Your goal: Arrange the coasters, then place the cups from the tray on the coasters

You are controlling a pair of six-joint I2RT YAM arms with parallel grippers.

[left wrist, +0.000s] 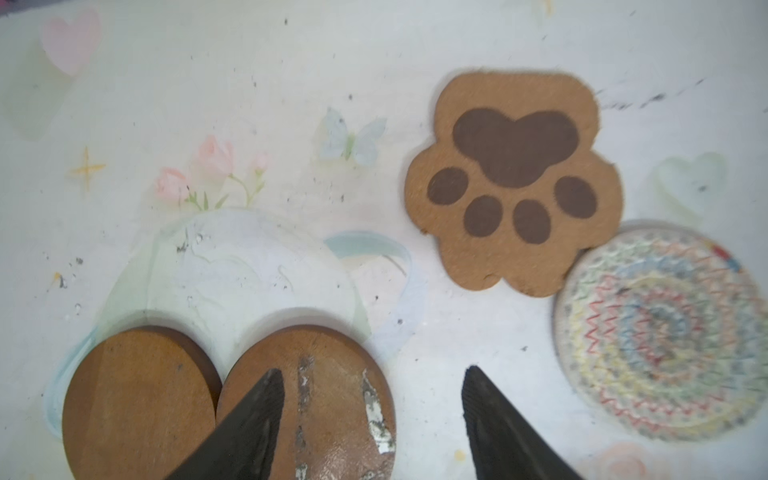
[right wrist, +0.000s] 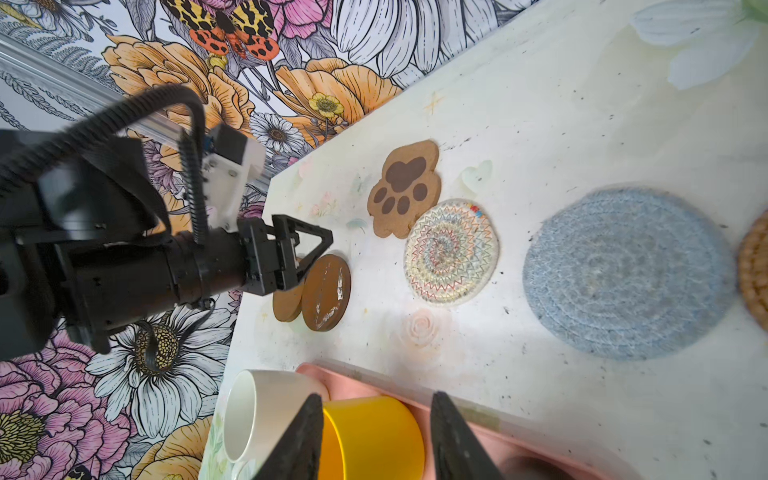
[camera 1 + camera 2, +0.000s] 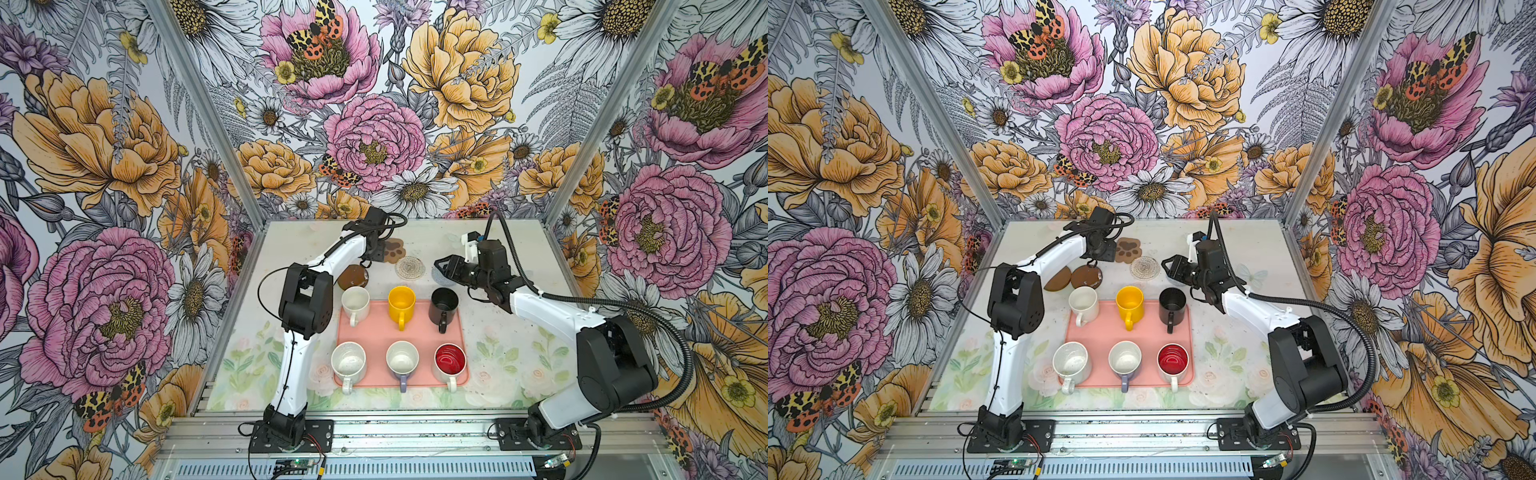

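Hovering over the back left of the tabletop (image 3: 498,353), the left tool (image 1: 372,374) has its jaws spread pretty wide with nothing between them. In the left wrist view, one finger sits above the scuffed dark brown disc (image 1: 332,374) and the other above bare surface, so it's not gripping anything. That disc lies flat, edge to edge with the plain dark brown disc (image 1: 137,399), both just behind the far left corner of the salmon-pink tray (image 3: 419,332). A bit further back is the tan paw-shaped coaster (image 3: 394,250), touching the rim of the zigzag-stitched woven disc (image 3: 410,267) beside it. Next along the row, toward the right, comes the pale blue woven disc (image 2: 627,274), mostly hidden behind the right arm in both top views. After that a sliver of the tan rattan disc (image 2: 754,274) peeks in at the edge of the right wrist view. The right tool (image 2: 376,397) hangs near the tray's far rim with its jaws partly apart and empty, and the yellow mug (image 3: 402,303) shows below them. Cups-wise, all six are upright on the tray in two rows of three. The back row is the white mug (image 3: 355,301), the yellow one and the black mug (image 3: 444,305). The front row is the speckled white mug (image 3: 348,361), the lavender mug (image 3: 402,359) and the white mug with the red inside (image 3: 450,359). None is on a coaster yet.
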